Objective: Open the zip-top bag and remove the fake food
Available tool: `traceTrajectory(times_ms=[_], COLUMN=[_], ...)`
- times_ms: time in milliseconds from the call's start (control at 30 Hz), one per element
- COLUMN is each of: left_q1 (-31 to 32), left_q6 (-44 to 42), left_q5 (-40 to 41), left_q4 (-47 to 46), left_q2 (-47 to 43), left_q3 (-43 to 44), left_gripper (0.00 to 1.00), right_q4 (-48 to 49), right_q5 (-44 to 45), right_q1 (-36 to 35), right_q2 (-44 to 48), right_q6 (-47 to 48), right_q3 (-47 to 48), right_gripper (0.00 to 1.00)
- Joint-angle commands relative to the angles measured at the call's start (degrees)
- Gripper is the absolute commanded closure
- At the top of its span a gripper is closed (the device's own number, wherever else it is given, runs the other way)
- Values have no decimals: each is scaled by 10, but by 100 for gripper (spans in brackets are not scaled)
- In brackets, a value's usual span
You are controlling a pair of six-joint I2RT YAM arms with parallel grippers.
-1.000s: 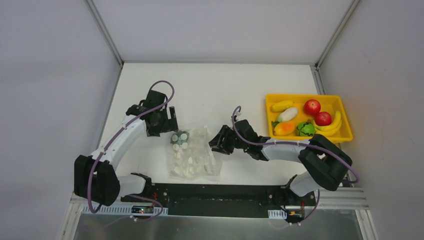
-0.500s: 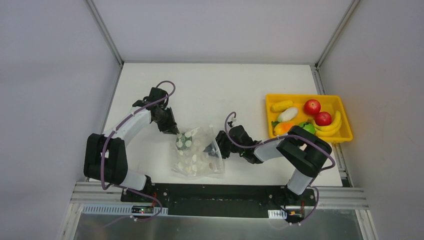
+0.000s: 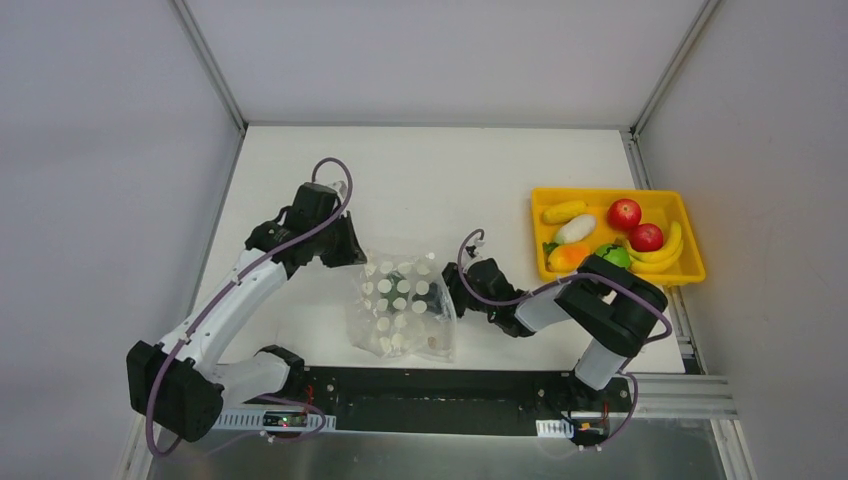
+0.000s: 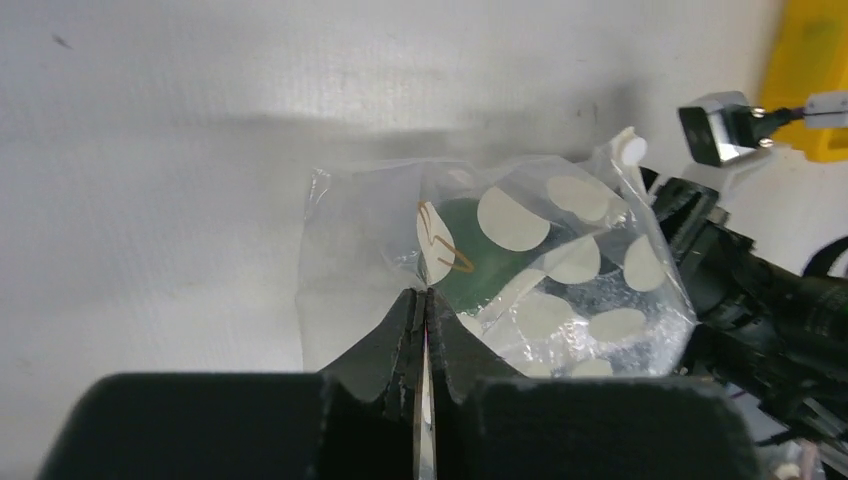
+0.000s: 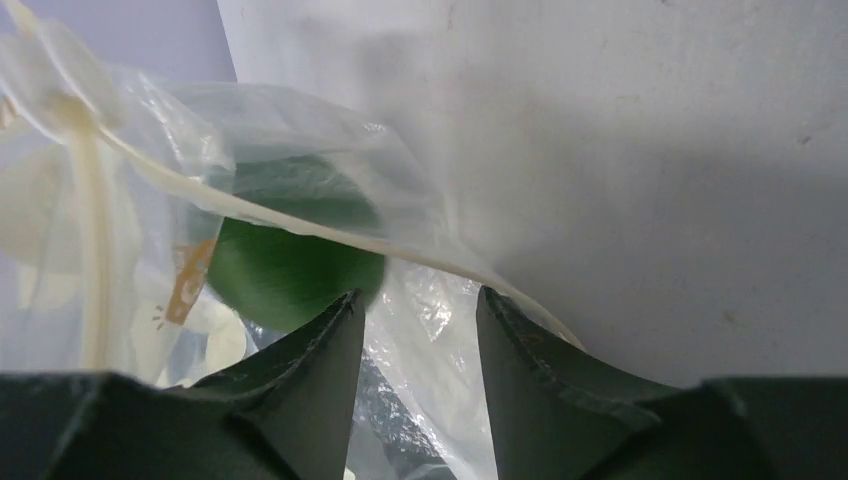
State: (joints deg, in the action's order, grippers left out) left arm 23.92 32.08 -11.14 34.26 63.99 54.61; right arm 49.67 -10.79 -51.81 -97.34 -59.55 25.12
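Note:
The zip-top bag (image 3: 400, 308), clear with white dots, lies in front of the arms and is pulled up at its left corner. My left gripper (image 3: 350, 252) is shut on the bag's film (image 4: 380, 240), its fingertips (image 4: 405, 312) pressed together. A green piece of fake food (image 4: 470, 268) shows inside the bag (image 5: 300, 150). My right gripper (image 3: 452, 290) is at the bag's right edge, its jaws apart with loose plastic between them (image 5: 415, 325). The green piece (image 5: 290, 272) sits just beyond its left finger (image 5: 335, 335).
A yellow tray (image 3: 693, 272) at the right holds more fake food: two red apples (image 3: 624, 213), a banana (image 3: 672, 250), corn (image 3: 564, 211), plus white, orange and green pieces. The right arm's elbow (image 3: 615, 300) hangs beside the tray's near corner.
My left gripper has shut on the bag's left corner and pulled it up, spreading the bag. My right gripper has moved down at the bag's right edge.

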Motion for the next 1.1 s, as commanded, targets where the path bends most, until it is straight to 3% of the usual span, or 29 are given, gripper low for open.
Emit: traceTrajectory(times_ms=[0,67,133,233,300,500,733,1067], left_q1=[-16,-17,-17,-13,3,73,97,98], left_q6=[-18,-30,-40,-52,-56,-48,-4,39], left_q5=[84,107,149,180,196,160,112,102], left_q4=[59,76,91,108,123,110,38,-36], left_q2=[17,26,21,-6,-23,-57,-7,110], left_q3=[17,26,33,40,44,29,-1,-16], left_gripper=[86,67,57,47,45,54,75,79], right_q4=[14,14,14,9,1,-7,-10,-7], right_q5=[28,26,26,25,25,32,36,42], right_q1=[-4,-5,-7,-11,-15,-21,-25,-31], right_q2=[14,16,20,27,31,42,51,56], right_q6=[8,11,15,23,29,39,42,53], right_q3=[-15,-15,-15,-11,-6,2,9,24], right_gripper=[50,48,46,42,40,37,36,34])
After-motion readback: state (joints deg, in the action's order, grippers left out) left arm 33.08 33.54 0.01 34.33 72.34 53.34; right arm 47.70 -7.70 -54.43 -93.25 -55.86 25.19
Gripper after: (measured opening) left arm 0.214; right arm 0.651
